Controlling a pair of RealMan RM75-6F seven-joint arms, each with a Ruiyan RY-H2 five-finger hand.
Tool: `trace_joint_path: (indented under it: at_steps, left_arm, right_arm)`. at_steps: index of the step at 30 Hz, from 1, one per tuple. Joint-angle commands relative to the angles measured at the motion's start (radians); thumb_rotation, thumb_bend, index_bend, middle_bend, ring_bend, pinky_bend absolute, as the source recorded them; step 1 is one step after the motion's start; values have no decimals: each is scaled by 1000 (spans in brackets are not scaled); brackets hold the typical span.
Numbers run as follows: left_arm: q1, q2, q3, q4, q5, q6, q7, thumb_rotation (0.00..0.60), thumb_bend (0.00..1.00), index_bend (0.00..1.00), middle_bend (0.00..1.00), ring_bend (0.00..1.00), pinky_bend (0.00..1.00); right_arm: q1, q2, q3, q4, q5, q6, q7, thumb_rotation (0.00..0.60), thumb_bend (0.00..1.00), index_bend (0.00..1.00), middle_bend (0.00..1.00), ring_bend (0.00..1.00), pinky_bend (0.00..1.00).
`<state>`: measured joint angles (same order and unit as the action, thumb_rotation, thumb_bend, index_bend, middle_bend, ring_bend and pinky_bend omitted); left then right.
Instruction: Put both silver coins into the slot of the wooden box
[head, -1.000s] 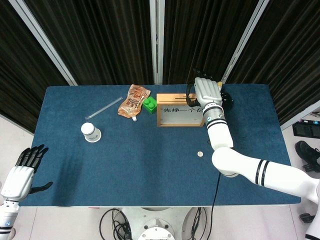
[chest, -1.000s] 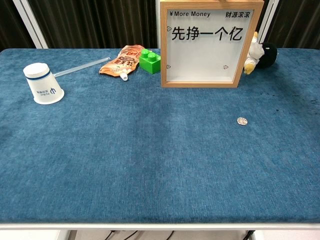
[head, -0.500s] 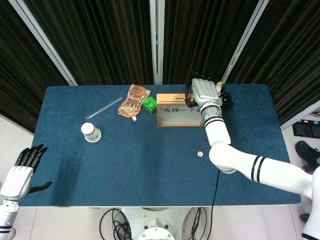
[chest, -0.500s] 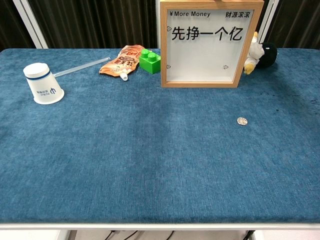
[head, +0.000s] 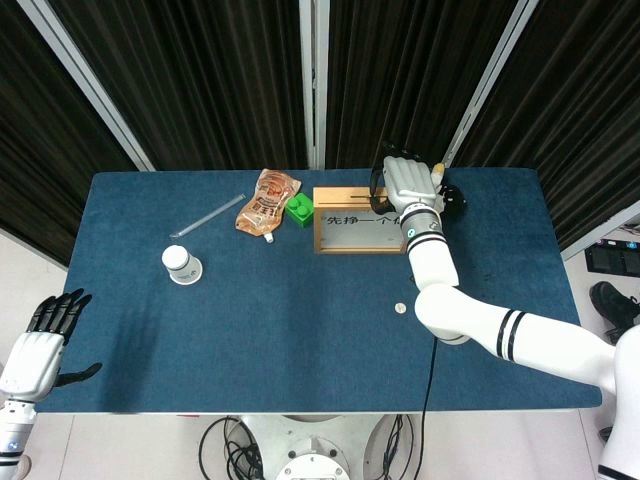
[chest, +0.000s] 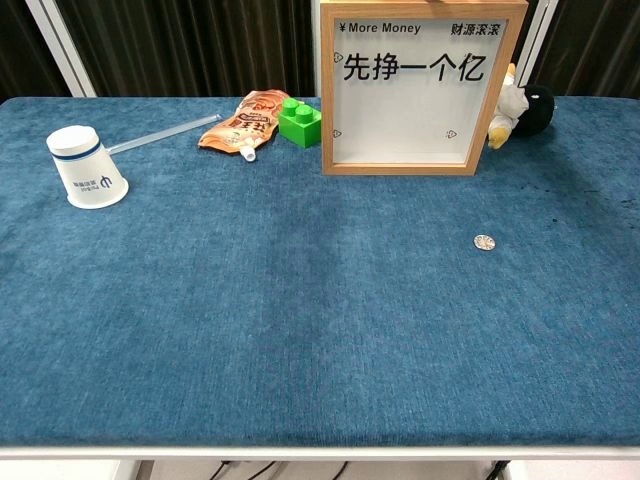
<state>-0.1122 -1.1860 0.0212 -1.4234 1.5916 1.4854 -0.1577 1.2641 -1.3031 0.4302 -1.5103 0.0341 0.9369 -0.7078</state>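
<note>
Compared with one second ago, the right hand (head: 408, 183) has moved a little toward the far edge of the table and slightly to the left, so it now sits more directly over the right end of the wooden box (head: 360, 219). The right forearm behind it stands a bit steeper than before. The left hand (head: 42, 345) has stayed in place beside the near left corner of the blue table (head: 300, 330). Nothing on the table has changed its place.

The right hand is seen from its back, with the fingers bent down over the top edge of the wooden box, where the slot should be. The slot itself is hidden below the hand. Whether the fingers pinch a coin cannot be told from the head view, and the chest view does not show this hand at all.

One silver coin (chest: 485, 242) lies flat on the cloth, well apart from the fingers of the right hand, on the near side of the box and close to the right elbow in the head view. A second coin is not visible in any view.

The left hand holds nothing; its dark fingers (head: 58, 308) are spread apart, far from the coin and the box.

To the left of the right hand's fingers, beyond the box, there are a green toy brick (chest: 299, 121), an orange spout pouch (chest: 246, 120), a clear plastic straw (chest: 160, 134) and a white paper cup (chest: 86, 167) upside down. Just on the right of the fingers a small plush toy (chest: 520, 111) rests against the box.
</note>
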Motion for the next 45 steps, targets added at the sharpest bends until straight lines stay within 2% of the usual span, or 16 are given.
trace_joint_path:
  at_steps: [1,10,14,16,23,28,32,40,45]
  left_arm:
    - [0,0,-1,1,-1,0,-2,600,0,28,6,0,0]
    - [1,3,-2,-2,0,2,-1,600,0,28,6,0,0]
    - [3,4,-2,-1,-2,4,-3,600,0,28,6,0,0]
    - [4,4,-2,-1,-3,5,-4,600,0,28,6,0,0]
    - [4,7,-2,-3,-1,5,-4,600,0,29,6,0,0]
    - [5,8,-2,-5,-2,7,-4,600,0,28,6,0,0]
    - [5,8,-2,-7,0,7,-1,600,0,28,6,0,0]
    - [4,10,-4,-14,0,6,7,600,0,29,6,0,0]
    - [2,11,-5,-19,0,5,11,600,0,28,6,0,0]
  right_arm:
    - [1,-1,-3,3,5,-3,1,600,374,757,0,0,0]
    - [8,-7,-13,17,14,-11,4,600,374,751,0,0,0]
    - [10,-12,-17,23,14,-14,5,600,373,719,0,0,0]
    - [10,-12,-19,23,15,-20,6,600,373,640,0,0,0]
    - [5,10,-30,18,14,-78,13,600,372,248,0,0,0]
    - [-5,19,-30,12,-27,-98,49,600,372,111,0,0,0]
    - [-16,25,-32,1,-72,-105,84,600,372,66,0,0,0]
    - [-42,45,-26,-25,-161,-111,163,600,368,50,0,0,0]
    - [-86,93,-18,-93,-255,-101,229,600,367,48,0,0,0]
